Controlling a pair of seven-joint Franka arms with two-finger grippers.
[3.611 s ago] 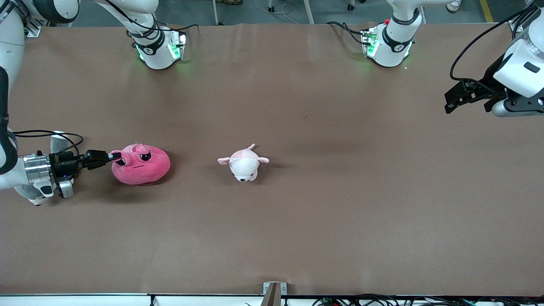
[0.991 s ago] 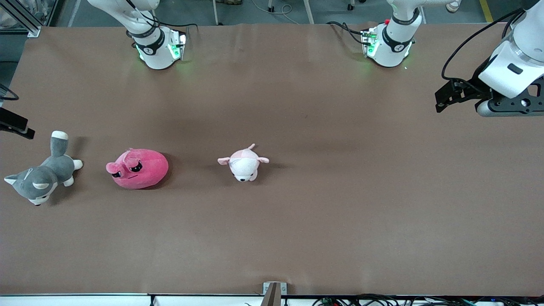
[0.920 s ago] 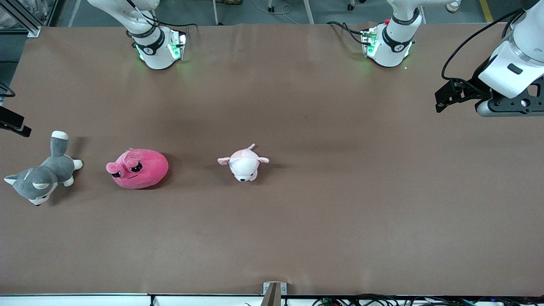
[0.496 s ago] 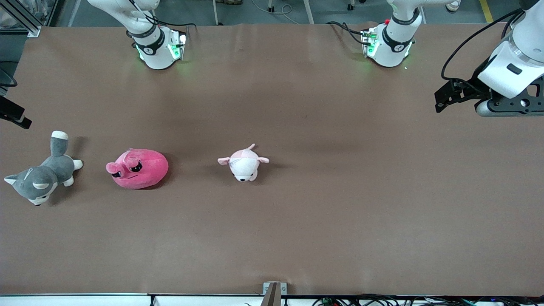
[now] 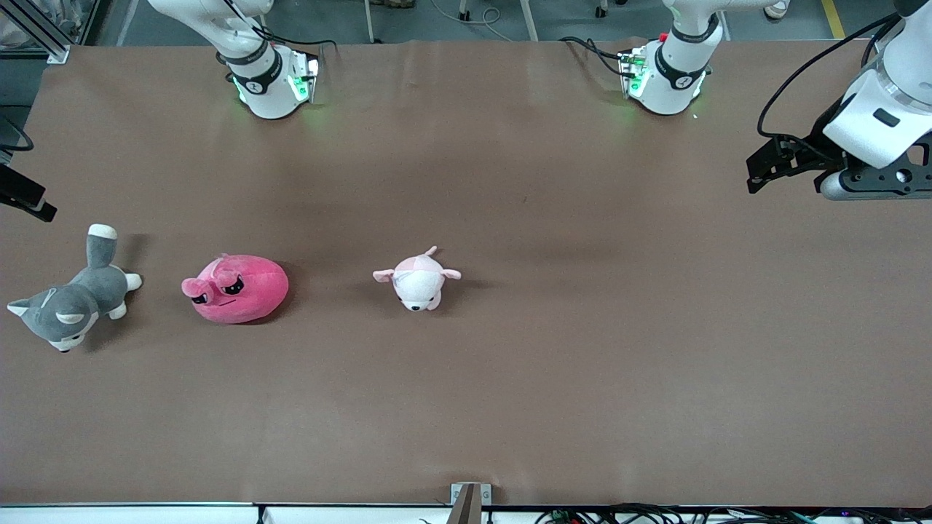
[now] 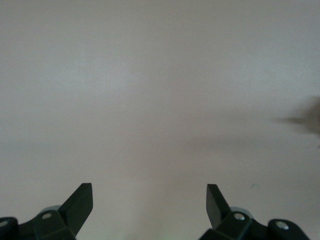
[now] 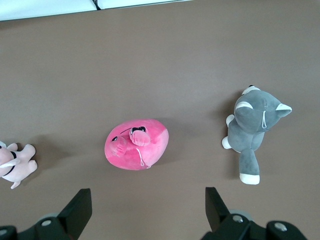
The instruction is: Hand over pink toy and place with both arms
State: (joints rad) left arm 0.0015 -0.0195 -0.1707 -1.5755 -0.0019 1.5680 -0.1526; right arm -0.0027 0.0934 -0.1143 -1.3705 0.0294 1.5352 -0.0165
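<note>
The pink toy (image 5: 237,289), a round hot-pink plush with black angry eyes, lies on the brown table toward the right arm's end. It also shows in the right wrist view (image 7: 136,145). My right gripper (image 7: 147,205) is open and empty, high above the table and apart from the toy. Only a black part of its hand (image 5: 25,200) shows at the front view's edge. My left gripper (image 5: 761,171) hangs over the left arm's end of the table. It is open and empty (image 6: 149,197), with only bare table under it.
A grey-and-white husky plush (image 5: 69,306) lies beside the pink toy at the right arm's end; it also shows in the right wrist view (image 7: 252,132). A smaller pale pink-and-white plush animal (image 5: 417,280) lies near the table's middle. The two arm bases (image 5: 269,80) (image 5: 666,73) stand at the table's edge.
My right gripper was at the pink toy's ear; it has left it and risen high above the table. The toy stays on the table. The left arm barely moved.
</note>
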